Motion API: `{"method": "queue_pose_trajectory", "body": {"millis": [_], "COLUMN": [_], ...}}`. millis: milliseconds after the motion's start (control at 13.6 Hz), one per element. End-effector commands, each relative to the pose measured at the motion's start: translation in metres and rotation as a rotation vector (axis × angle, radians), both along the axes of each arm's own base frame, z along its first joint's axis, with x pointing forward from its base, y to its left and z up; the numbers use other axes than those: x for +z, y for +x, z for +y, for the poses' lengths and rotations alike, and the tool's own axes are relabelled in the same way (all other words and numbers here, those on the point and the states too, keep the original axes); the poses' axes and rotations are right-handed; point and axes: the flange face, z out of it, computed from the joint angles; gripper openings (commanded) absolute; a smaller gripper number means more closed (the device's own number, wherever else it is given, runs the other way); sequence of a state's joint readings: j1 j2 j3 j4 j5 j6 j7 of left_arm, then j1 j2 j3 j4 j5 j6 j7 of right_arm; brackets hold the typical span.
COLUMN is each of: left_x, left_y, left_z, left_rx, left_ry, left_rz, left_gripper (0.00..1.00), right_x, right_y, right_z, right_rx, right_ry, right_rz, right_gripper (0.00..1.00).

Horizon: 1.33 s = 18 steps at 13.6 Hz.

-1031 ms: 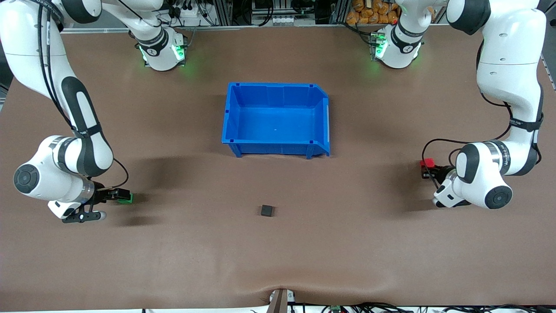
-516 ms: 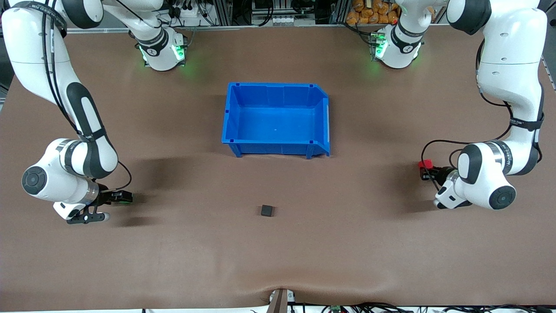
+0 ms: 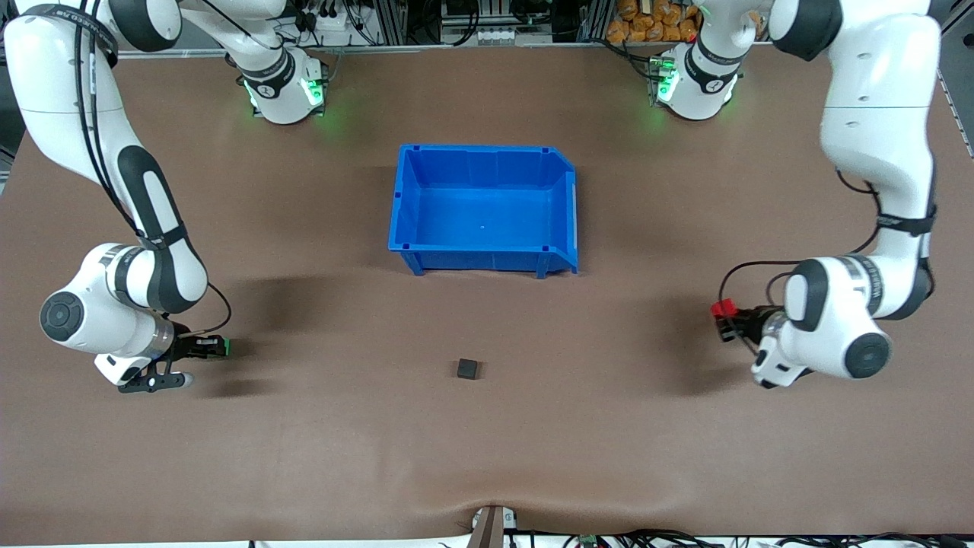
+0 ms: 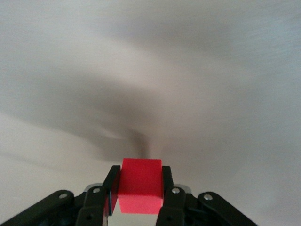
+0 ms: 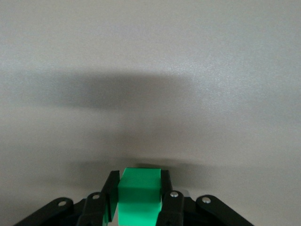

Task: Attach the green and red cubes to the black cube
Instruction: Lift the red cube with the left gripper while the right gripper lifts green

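The black cube (image 3: 469, 369) lies on the brown table, nearer to the front camera than the blue bin. My left gripper (image 3: 727, 318) is shut on the red cube (image 3: 721, 308) and holds it above the table at the left arm's end; the left wrist view shows the red cube (image 4: 140, 185) clamped between both fingers. My right gripper (image 3: 211, 347) is shut on the green cube (image 3: 226, 347) just above the table at the right arm's end; the right wrist view shows the green cube (image 5: 138, 194) between its fingers.
An empty blue bin (image 3: 407, 221) stands at the table's middle, farther from the front camera than the black cube. Brown table surface (image 3: 609, 426) lies between the cube and each gripper.
My left gripper with the red cube has moved toward the table's middle and nearer the black cube. My right gripper with the green cube has barely shifted.
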<state>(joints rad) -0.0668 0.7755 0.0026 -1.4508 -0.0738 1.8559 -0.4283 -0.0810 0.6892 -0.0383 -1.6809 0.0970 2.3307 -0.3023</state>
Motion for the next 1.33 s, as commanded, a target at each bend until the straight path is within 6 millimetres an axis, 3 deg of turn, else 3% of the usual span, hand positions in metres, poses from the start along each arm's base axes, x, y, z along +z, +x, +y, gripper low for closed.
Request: {"method": "queue_pose_trajectory", "body": {"millis": [0,221,442,516,663,736,957,1252], "left_x": [0.0,0.008,-0.002,-0.007,-0.01,-0.014,-0.012,-0.01], "left_y": [0.024,0.042,0.049,0.049,0.048,0.048,0.045,0.047], "left_z": [-0.033,-0.05,-0.104,-0.121,-0.175,-0.188,-0.223,-0.254], "left_rx": [0.115,0.35,0.504,0.567,0.671,0.749,0.892,1.031], "left_ry": [0.027,-0.166,-0.167,-0.157,-0.143,-0.131,-0.153,-0.221], "left_rz": [-0.043,-0.11,-0.174,-0.178,-0.192,-0.18,-0.157,-0.098], "left_gripper": [0.0,0.0,0.0,0.0,0.0,0.0,0.0,0.0], "right_x": [0.004,0.025,0.058,0.065,0.074,0.078,0.113,0.111], "right_y": [0.002,0.005,0.015,0.019,0.026,0.029,0.032,0.032], "right_z": [0.002,0.003,0.014,0.016,0.032,0.044,0.073,0.092], "right_rx": [0.11,0.353,0.656,0.735,0.855,0.883,0.786,0.447], "right_ry": [0.005,0.007,-0.008,-0.012,-0.005,0.005,0.092,0.202], "right_rz": [-0.005,-0.046,-0.112,-0.129,-0.163,-0.178,-0.27,-0.263], "right_gripper": [0.0,0.0,0.0,0.0,0.0,0.0,0.0,0.0]}}
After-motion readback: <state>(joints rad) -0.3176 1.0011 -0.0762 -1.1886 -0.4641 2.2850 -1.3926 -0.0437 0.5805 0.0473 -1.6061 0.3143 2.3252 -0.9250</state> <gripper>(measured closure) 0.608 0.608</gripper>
